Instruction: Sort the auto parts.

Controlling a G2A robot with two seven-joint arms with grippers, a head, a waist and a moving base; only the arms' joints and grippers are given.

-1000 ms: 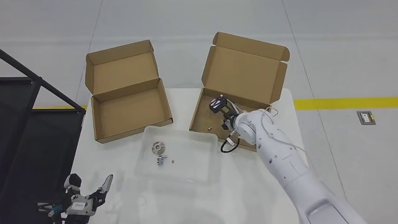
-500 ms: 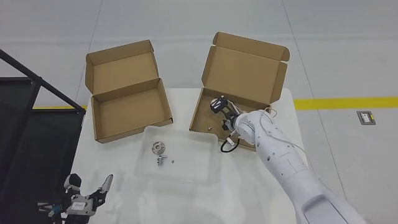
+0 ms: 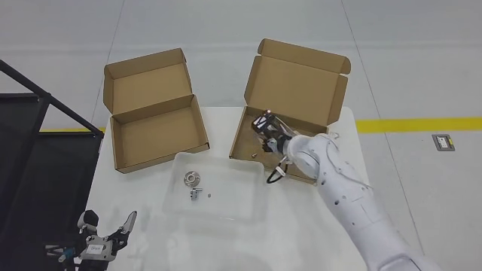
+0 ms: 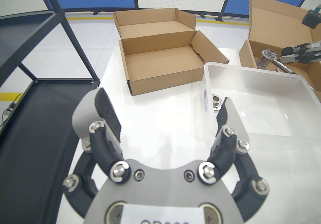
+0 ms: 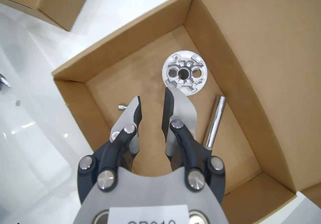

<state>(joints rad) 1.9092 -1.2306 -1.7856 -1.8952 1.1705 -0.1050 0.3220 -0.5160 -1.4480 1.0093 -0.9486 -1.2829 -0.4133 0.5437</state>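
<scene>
Auto parts: you have two lots on the bench, one loose in the clear tray (image 3: 226, 207) at centre and one in the right box (image 3: 301, 83) at 2 o'clock.

- Left claw (image 4: 163, 99): at 7 o'clock, off the bench edge, spread wide and empty. No change over the last second.
- Left box (image 3: 154, 132): at 10 o'clock, lid back, nothing in it.
- Clear tray: a flanged bushing (image 3: 193, 177) sits at the tray's 10 o'clock corner, with a smaller piece (image 3: 196, 193) just beside it. Neither has been touched.
- Right claw (image 5: 152, 93): over the right box floor, fingers a little apart with nothing between them. In the last second it has risen a little, away from the box floor. You can take that as a drop already made and the arm clearing, though that is a judgement.
- Right box contents:
  - The toothed disc (image 5: 184, 73) lies flange up with its bore axis upright, just beyond the claw tips.
  - The polished rod (image 5: 215, 121) lies flat, with its long axis running roughly along the claw's reach and its far end toward the disc.
  - A small pin (image 5: 121, 107) lies flat on the other side of the claw.
</scene>
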